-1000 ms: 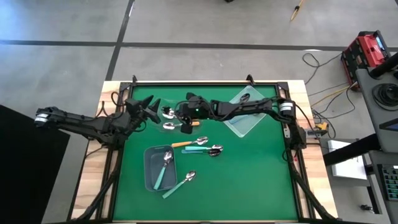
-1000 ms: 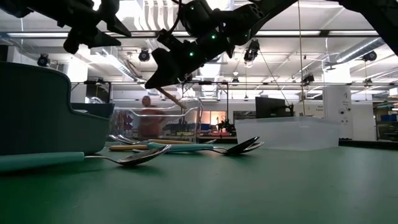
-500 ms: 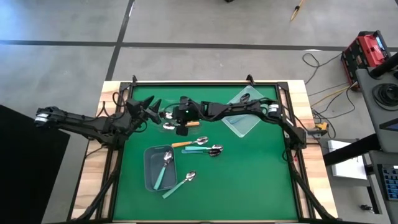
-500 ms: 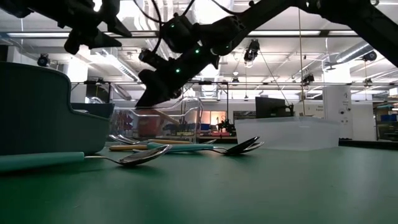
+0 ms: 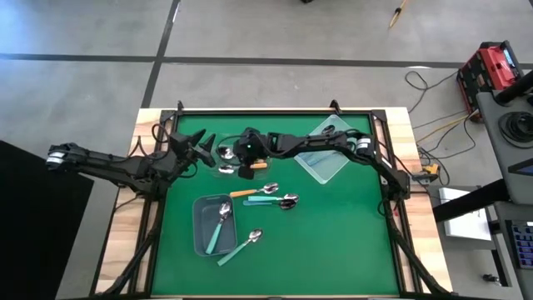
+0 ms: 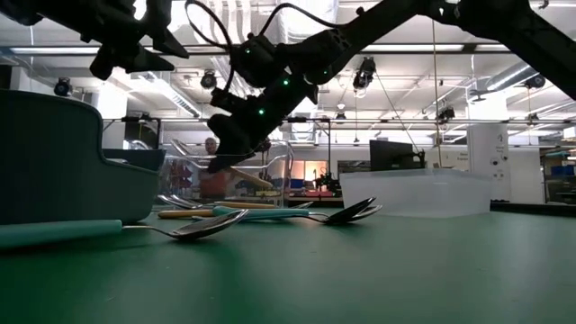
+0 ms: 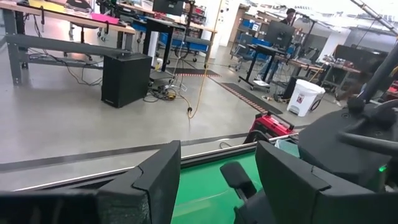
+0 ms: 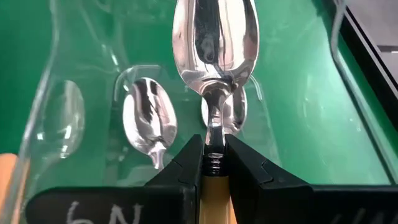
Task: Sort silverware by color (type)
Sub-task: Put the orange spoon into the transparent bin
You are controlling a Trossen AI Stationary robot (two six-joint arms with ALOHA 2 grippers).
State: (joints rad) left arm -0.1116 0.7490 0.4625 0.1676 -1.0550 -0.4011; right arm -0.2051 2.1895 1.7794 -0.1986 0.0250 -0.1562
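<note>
Low view first: nearest me I see a teal-handled spoon lying flat on the green table, its bowl beside the grey bin at the near left. Behind it, 3 more loose spoons lie together with an orange handle and a teal one among them. From above I count 1 teal spoon in the grey bin, 1 just outside it, and the small cluster at mid table. Farther back, my right gripper hangs over the clear bin toward the far left of the table; its fingers are pinched tight on an orange-handled spoon at the neck, bowl pointing out ahead. Through the wrist camera I make out 2 spoon bowls already lying inside that clear bin, beneath the held one. My left gripper hovers just beside the clear bin's left side, fingers partly open and holding nothing. A second clear bin sits at the far right of the table with 1 spoon in it.
</note>
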